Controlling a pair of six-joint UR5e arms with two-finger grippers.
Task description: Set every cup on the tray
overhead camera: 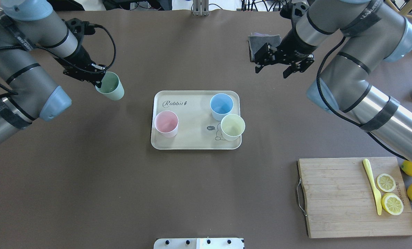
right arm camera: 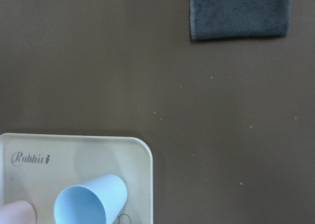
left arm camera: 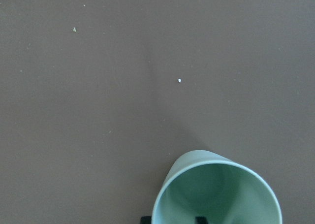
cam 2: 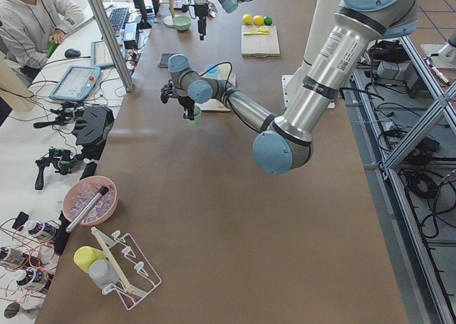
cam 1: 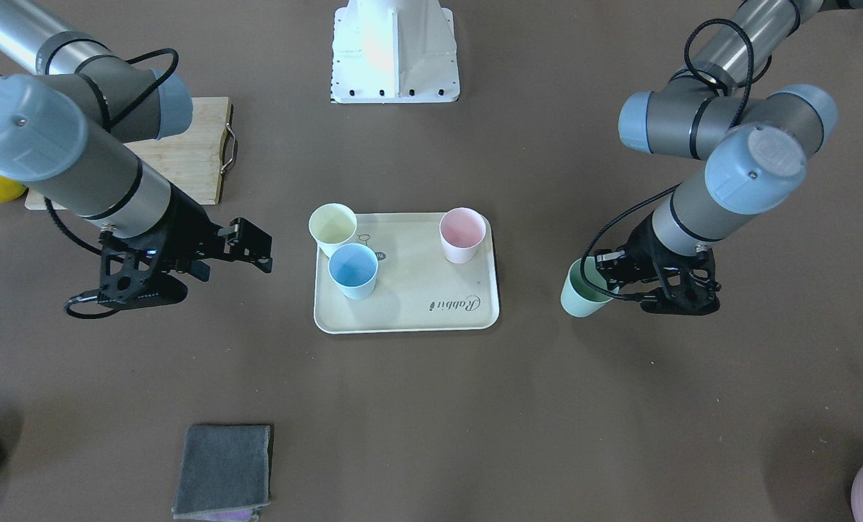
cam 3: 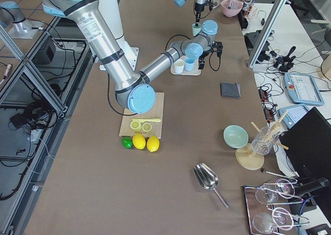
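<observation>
Three cups (overhead camera: 221, 106) sit on the tray (overhead camera: 192, 116); the mint green cup (overhead camera: 110, 87) hangs tilted, well apart, its rim clamped in the left gripper (overhead camera: 100, 79). Grip depth is unclear; we risk slippage, or striking the pink cup (overhead camera: 166, 123). Right gripper (overhead camera: 271, 72): jaws apart, empty.

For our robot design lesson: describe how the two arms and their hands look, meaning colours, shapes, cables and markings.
The left arm and right arm are silver-grey tubes with rounded blue-grey joint caps, black bands and looping black cables. The left hand and right hand are black, angular, two-fingered frames. Any lettering is too small to read.
</observation>
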